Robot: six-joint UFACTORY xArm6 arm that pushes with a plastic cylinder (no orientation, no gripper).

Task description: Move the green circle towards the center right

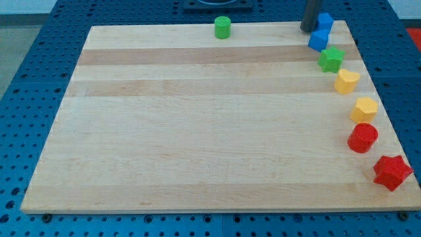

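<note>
The green circle [222, 27] is a short green cylinder at the view's top edge of the wooden board [197, 131], a little right of the middle. My tip [307, 30] is the lower end of the dark rod at the view's top right. It stands well to the right of the green circle, apart from it, and just left of a blue block [325, 22].
Blocks line the board's right side from top to bottom: two blue blocks, the second [318, 40], a green star [331, 59], a yellow heart [346, 81], a yellow hexagon [364, 108], a red cylinder [362, 138], a red star [392, 172].
</note>
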